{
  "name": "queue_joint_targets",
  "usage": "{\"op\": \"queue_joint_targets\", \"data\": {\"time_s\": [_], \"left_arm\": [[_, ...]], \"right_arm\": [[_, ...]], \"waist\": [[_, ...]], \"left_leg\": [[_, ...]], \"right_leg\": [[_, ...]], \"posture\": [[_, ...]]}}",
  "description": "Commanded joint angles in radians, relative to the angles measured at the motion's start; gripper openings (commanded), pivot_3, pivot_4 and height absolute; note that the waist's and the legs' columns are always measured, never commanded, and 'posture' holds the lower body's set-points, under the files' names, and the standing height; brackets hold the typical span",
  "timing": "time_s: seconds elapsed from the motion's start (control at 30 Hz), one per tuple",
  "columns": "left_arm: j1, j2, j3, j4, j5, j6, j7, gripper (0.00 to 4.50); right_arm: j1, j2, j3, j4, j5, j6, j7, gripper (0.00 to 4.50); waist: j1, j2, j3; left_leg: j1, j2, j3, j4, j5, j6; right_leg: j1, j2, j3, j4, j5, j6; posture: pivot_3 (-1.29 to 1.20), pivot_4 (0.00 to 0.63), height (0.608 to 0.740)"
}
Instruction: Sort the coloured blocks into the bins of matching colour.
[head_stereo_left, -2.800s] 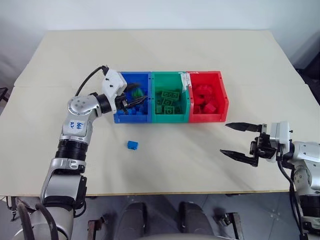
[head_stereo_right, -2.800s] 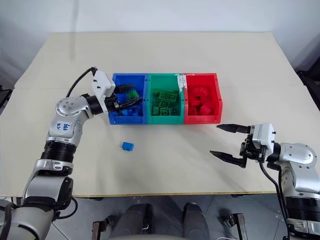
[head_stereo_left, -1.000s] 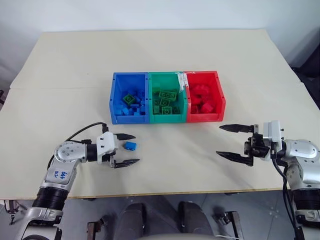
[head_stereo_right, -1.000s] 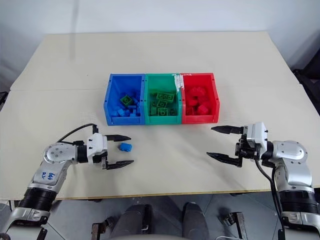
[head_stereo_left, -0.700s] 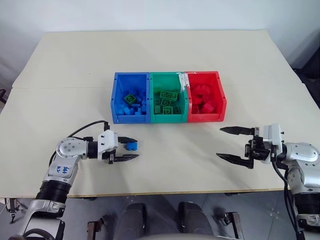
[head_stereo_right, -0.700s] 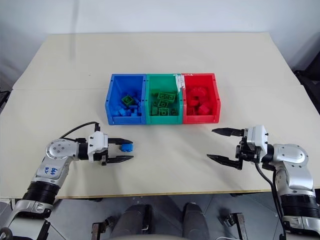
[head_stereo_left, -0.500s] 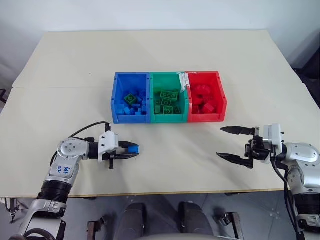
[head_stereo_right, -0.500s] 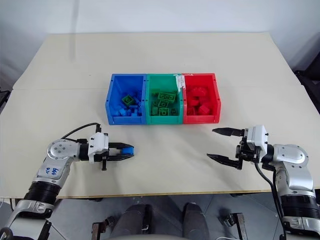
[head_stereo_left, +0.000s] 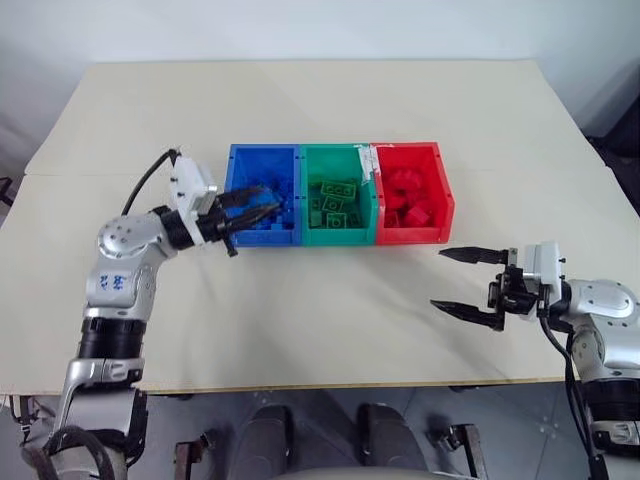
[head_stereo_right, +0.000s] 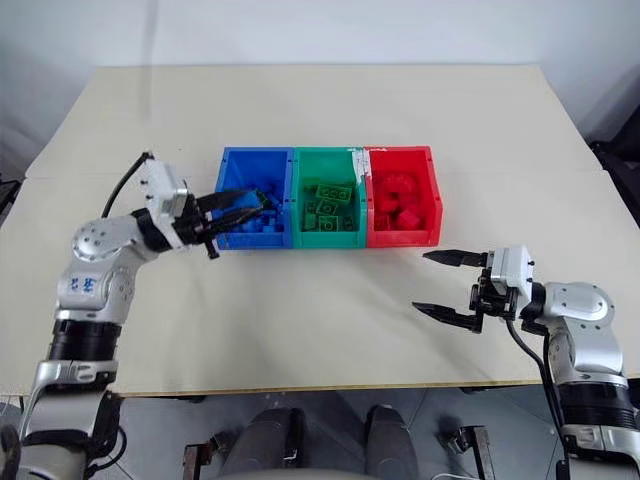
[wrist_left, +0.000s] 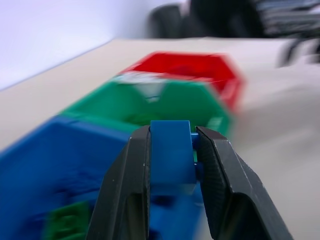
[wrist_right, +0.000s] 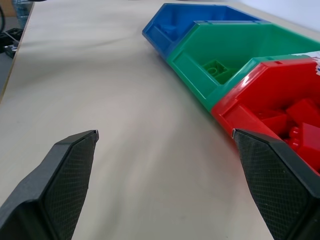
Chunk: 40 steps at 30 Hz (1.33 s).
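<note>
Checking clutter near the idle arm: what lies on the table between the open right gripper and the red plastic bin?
Nothing: bare beige tabletop separates the right gripper from the red plastic bin, as both head views show.

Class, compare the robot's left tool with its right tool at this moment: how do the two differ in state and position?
The left tool is shut on a blue block; the right tool stands wide open and holds nothing. The left tool is raised at the blue bin, fingers reaching over its rim; the right tool is over bare table, apart from the red bin. Both have two black fingers and point roughly level.
</note>
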<state>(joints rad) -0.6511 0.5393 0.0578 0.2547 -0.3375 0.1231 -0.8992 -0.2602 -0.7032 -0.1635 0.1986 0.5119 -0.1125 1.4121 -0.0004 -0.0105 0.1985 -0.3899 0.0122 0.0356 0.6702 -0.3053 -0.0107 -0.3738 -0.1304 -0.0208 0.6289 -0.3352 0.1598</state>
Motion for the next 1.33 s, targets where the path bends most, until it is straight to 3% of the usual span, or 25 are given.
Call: {"op": "queue_joint_targets", "data": {"time_s": [0.03, 0.13, 0.4, 0.53, 0.73, 0.83, 0.9, 1.1, 1.33], "left_arm": [[-0.056, -0.021, -0.013, 0.071, 0.053, -0.023, 0.045, 0.95], [-0.075, -0.034, -0.011, 0.104, 0.060, -0.019, 0.048, 0.95], [-0.046, -0.008, 0.023, 0.108, 0.060, -0.068, 0.034, 3.43], [0.054, 0.046, 0.070, 0.013, 0.006, -0.104, -0.044, 3.43], [0.370, 0.220, 0.213, -0.154, -0.069, -0.121, -0.194, 3.43], [0.550, 0.275, 0.291, -0.207, -0.088, -0.106, -0.224, 3.98], [0.646, 0.276, 0.332, -0.239, -0.093, -0.101, -0.208, 4.49], [0.783, 0.228, 0.396, -0.300, -0.065, -0.160, -0.115, 4.49], [0.781, 0.186, 0.403, -0.369, -0.071, -0.144, -0.011, 4.49]], "right_arm": [[-0.003, 0.009, -0.013, -0.013, 0.007, -0.022, 0.000, 4.50], [0.009, 0.013, -0.014, -0.022, 0.006, -0.023, -0.004, 4.50], [0.032, 0.015, -0.021, -0.035, 0.010, -0.029, -0.020, 4.50], [0.038, 0.016, -0.022, -0.041, 0.013, -0.030, -0.026, 4.50], [0.029, 0.011, -0.028, -0.027, 0.022, -0.031, -0.013, 4.50], [0.013, 0.012, -0.025, -0.010, 0.020, -0.031, -0.006, 4.50], [0.000, 0.012, -0.023, 0.005, 0.019, -0.032, 0.000, 4.50], [-0.027, 0.008, -0.025, 0.044, 0.015, -0.038, 0.021, 4.50], [-0.077, 0.018, -0.014, 0.102, 0.001, -0.053, 0.034, 4.50]], "waist": [[0.000, 0.000, 0.000], [-0.002, 0.000, 0.000], [-0.001, 0.000, 0.000], [-0.007, 0.000, 0.000], [-0.020, 0.000, 0.000], [-0.025, 0.000, 0.000], [-0.022, 0.000, 0.000], [-0.011, 0.000, 0.000], [-0.011, 0.000, 0.000]], "left_leg": [[0.000, 0.000, 0.000, 0.000, 0.000, 0.000], [-0.001, 0.000, 0.000, -0.001, 0.000, 0.000], [-0.001, 0.000, 0.000, -0.002, 0.000, 0.000], [-0.001, 0.001, 0.001, -0.003, 0.000, 0.000], [0.000, 0.001, 0.001, -0.004, 0.000, 0.000], [0.000, 0.002, 0.001, -0.004, 0.000, 0.000], [0.000, 0.003, 0.001, -0.004, 0.000, 0.001], [0.001, 0.003, 0.000, -0.004, -0.001, 0.002], [0.001, 0.004, 0.001, -0.004, -0.001, 0.001]], "right_leg": [[0.000, 0.000, 0.000, 0.000, 0.000, 0.000], [0.000, 0.000, 0.000, 0.000, 0.000, 0.000], [-0.001, 0.000, 0.000, -0.001, 0.000, 0.000], [-0.001, 0.001, 0.000, -0.001, 0.000, 0.000], [-0.001, 0.000, 0.000, -0.001, 0.000, 0.000], [-0.001, -0.001, 0.000, -0.001, 0.000, 0.000], [-0.001, -0.002, 0.000, -0.001, 0.000, 0.000], [-0.001, -0.004, 0.000, -0.003, 0.000, 0.000], [-0.001, -0.004, 0.001, -0.003, 0.000, 0.000]], "posture": [[0.00, 0.150, 0.740], [0.00, 0.150, 0.740], [0.00, 0.150, 0.740], [0.00, 0.150, 0.740], [0.00, 0.150, 0.740], [0.00, 0.150, 0.740], [0.00, 0.150, 0.740], [0.00, 0.150, 0.740], [0.00, 0.150, 0.740]]}}
